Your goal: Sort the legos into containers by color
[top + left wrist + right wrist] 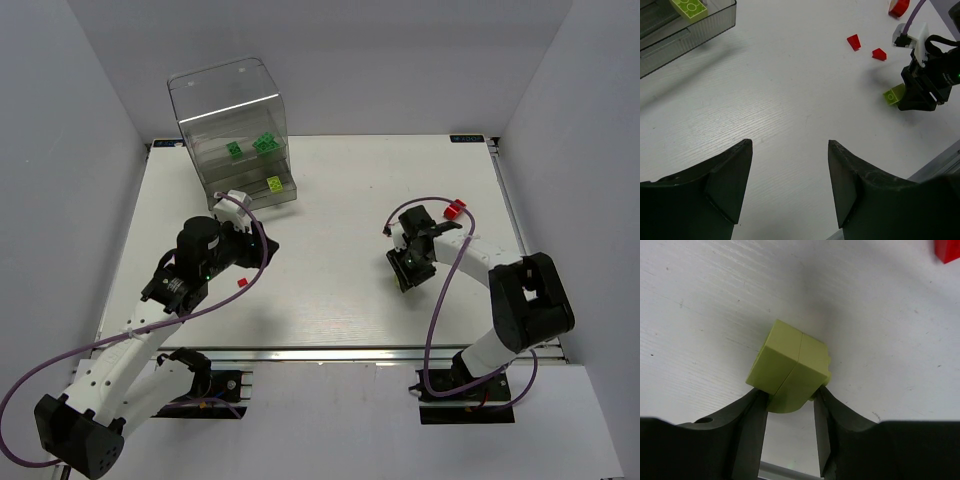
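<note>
Pale yellow-green brick (790,367) is clamped by the right gripper (790,397) at the right of the table (340,290). The left gripper (790,155) is seen with jaws apart near the clear cabinet (235,130).

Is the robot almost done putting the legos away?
Not yet. Two green bricks and a yellow-green one already sit in the cabinet. The right end effector is pinching another yellow-green brick on the table. Several red bricks lie loose; the left end effector is open and empty.
</note>
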`<state>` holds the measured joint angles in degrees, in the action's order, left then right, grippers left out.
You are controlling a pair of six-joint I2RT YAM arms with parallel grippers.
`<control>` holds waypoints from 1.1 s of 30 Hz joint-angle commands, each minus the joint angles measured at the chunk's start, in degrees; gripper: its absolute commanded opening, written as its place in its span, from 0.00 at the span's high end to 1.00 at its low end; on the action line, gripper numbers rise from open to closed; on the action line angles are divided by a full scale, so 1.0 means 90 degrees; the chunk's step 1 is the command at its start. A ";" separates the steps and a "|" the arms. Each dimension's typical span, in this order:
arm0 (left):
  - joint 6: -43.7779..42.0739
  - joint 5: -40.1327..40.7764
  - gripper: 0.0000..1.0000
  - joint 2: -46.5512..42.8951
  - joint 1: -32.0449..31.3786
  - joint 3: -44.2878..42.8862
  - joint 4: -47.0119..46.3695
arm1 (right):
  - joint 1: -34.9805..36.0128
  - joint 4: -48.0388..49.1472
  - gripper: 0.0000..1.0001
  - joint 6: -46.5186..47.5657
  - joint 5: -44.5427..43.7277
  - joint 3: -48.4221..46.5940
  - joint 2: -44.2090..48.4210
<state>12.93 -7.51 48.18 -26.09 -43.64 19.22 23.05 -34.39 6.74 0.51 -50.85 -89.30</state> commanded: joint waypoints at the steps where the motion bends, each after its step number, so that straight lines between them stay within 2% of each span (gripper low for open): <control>1: -0.0050 -0.0453 0.28 -0.0148 0.0008 0.0102 -0.0211 | 0.0008 0.0130 0.85 0.0421 0.0145 -0.0033 0.0312; 6: 0.0145 -0.1566 0.28 -0.0042 0.0008 0.0307 -0.0758 | 0.0027 0.0023 0.93 0.1203 0.1259 -0.0004 0.1063; 7: 0.0339 -0.1965 0.28 0.0084 -0.0050 0.0375 -0.1039 | 0.0027 -0.0016 0.94 0.1310 0.1648 0.0005 0.1277; 10: 0.0740 -0.2406 0.28 0.0378 -0.0129 0.0473 -0.1645 | 0.0017 -0.0192 0.97 0.1857 0.2236 -0.0034 0.1542; 12: 0.1481 -0.2983 0.28 0.0729 -0.0129 0.0659 -0.2085 | 0.0046 -0.0299 0.99 0.2266 0.2802 -0.0082 0.1777; 14: 0.2385 -0.3324 0.28 0.0992 -0.0129 0.0931 -0.3089 | 0.0066 -0.0407 1.00 0.2569 0.3203 -0.0121 0.2030; 16: 0.2975 -0.3346 0.26 0.1091 -0.0187 0.1147 -0.4005 | 0.0105 -0.0407 1.00 0.2833 0.3380 -0.0141 0.2274; 17: 0.3403 -0.3336 0.26 0.1150 -0.0187 0.1234 -0.4243 | 0.0115 -0.0407 1.00 0.2941 0.3564 -0.0151 0.2343; 19: 0.3680 -0.3238 0.25 0.1393 -0.0265 0.1274 -0.4585 | 0.0183 -0.0359 1.00 0.3127 0.3702 -0.0180 0.2509; 26: 0.4402 -0.3033 0.24 0.2409 -0.0724 0.0874 -0.4821 | 0.0525 -0.0057 1.00 0.3430 0.3674 -0.0385 0.2559; 33: 0.4560 -0.2633 0.24 0.2907 -0.1242 0.0650 -0.4821 | 0.0886 0.0276 1.00 0.3401 0.3264 -0.0502 0.2539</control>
<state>52.23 -32.73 74.32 -35.57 -35.35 -22.13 29.87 -34.92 36.47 30.92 -52.58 -66.81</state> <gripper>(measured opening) 0.763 0.430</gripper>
